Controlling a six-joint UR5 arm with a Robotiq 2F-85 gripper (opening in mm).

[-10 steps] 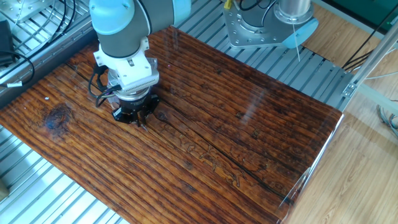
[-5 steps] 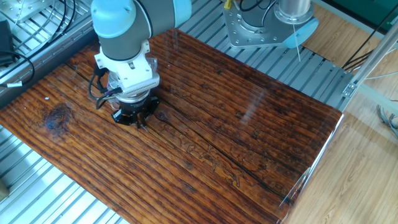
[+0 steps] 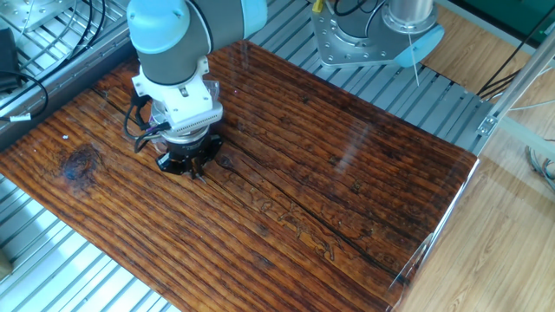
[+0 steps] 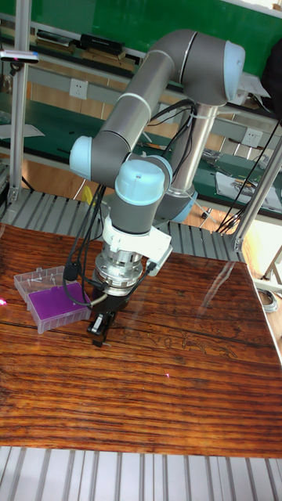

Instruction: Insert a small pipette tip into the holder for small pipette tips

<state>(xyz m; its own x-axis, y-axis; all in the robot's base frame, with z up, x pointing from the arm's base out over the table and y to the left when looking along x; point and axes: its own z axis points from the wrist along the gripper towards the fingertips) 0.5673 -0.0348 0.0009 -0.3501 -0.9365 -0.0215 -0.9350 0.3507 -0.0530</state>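
The holder for small pipette tips (image 4: 56, 304) is a clear box with a purple top plate. It sits on the wooden table's left side in the tall fixed view, with its clear lid (image 4: 39, 277) folded back. In the fixed view the arm hides it. My gripper (image 4: 99, 327) points straight down just right of the holder, fingertips close to the table, and shows again as gripper (image 3: 196, 168) in the fixed view. The black fingers look shut together. A small pale pipette tip shows at the fingertips, and more lie in the open lid.
The dark wooden tabletop (image 3: 329, 182) lies on a slatted metal frame (image 3: 52, 260). A metal base with a blue part (image 3: 408, 39) stands at the far right corner. Cables (image 3: 17, 87) lie off the left edge. The arm's own cable (image 4: 74, 266) hangs over the holder.
The arm shifted very slightly to the right a second ago and has stayed still since. Nothing else has moved.
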